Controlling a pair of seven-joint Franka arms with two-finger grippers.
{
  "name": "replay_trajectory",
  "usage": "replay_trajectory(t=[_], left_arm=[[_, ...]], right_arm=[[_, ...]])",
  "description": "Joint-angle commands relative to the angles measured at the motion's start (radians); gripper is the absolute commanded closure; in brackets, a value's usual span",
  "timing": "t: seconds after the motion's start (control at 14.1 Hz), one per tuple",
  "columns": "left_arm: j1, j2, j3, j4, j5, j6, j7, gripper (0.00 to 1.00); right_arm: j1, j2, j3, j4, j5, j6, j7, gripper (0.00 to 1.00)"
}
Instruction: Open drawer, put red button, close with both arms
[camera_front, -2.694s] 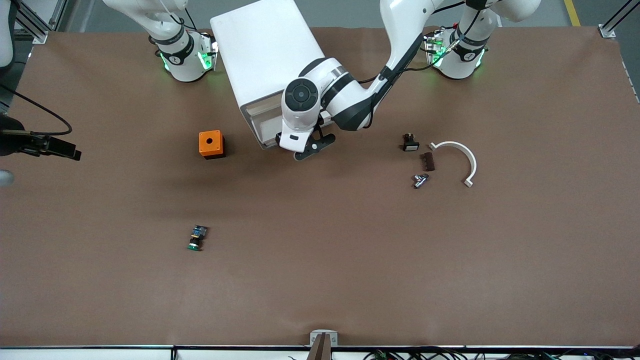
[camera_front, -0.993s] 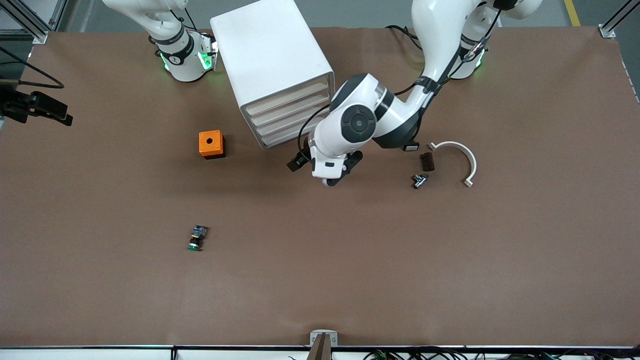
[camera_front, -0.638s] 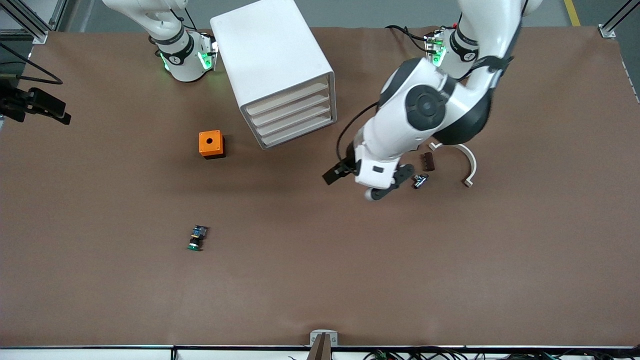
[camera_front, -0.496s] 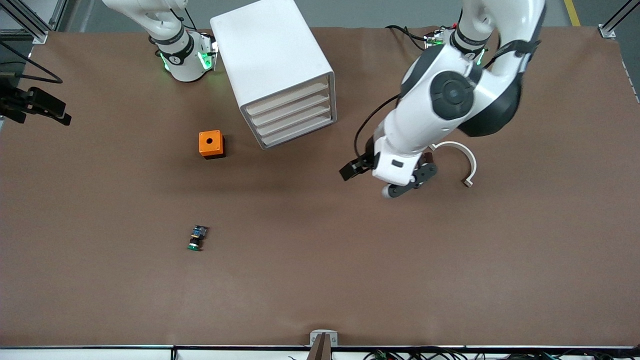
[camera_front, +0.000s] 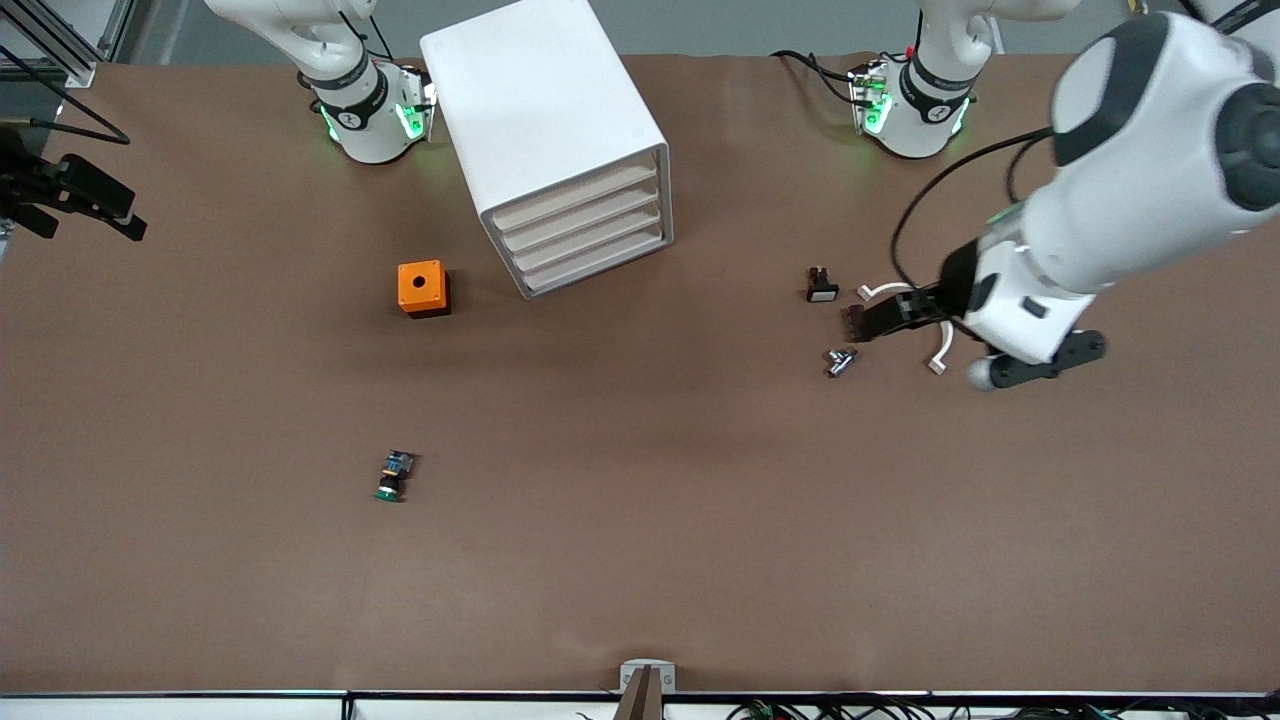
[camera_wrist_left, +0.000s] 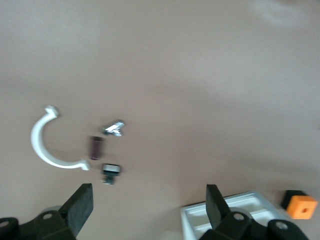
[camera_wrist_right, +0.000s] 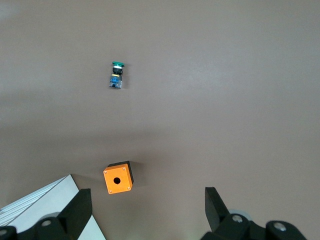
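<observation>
The uppermost shallow white tray drawer (camera_front: 572, 196) is listed shut, no red-capped push-button is seen anywhere, and, with the left gripper (camera_wrist_left: 147, 210) spread over the white curved clamp (camera_wrist_left: 36, 150) and the right gripper (camera_wrist_right: 147, 209) spread above the table's right-arm end, the green-capped twin button (camera_front: 392, 478) could be picked by mistake.

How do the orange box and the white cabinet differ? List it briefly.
The orange box is small and bright orange; the cabinet is much bigger and white. The orange box has one round hole on top; the cabinet shows four shut drawers on its front. The orange box lies nearer the front camera than the cabinet. Both are boxy and stand on the table.
</observation>
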Motion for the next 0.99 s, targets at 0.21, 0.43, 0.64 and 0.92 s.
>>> replay_trajectory(t=[0.21, 0.43, 0.64, 0.92], left_arm=[[0.106, -0.058, -0.018, -0.047, 0.123, -0.076, 0.195, 0.01], [0.172, -0.099, -0.024, -0.086, 0.135, -0.083, 0.328, 0.01], [0.180, -0.141, -0.004, -0.138, 0.141, -0.083, 0.409, 0.00], [0.177, -0.193, 0.001, -0.234, 0.189, -0.040, 0.419, 0.00]], right_arm=[[-0.001, -0.028, -0.006, -0.034, 0.010, 0.024, -0.087, 0.00], [-0.001, -0.028, -0.012, -0.033, 0.003, 0.023, -0.092, 0.00], [0.002, -0.028, -0.026, -0.034, 0.003, 0.018, -0.090, 0.00], [0.014, -0.028, -0.027, -0.034, 0.003, 0.013, -0.090, 0.00]])
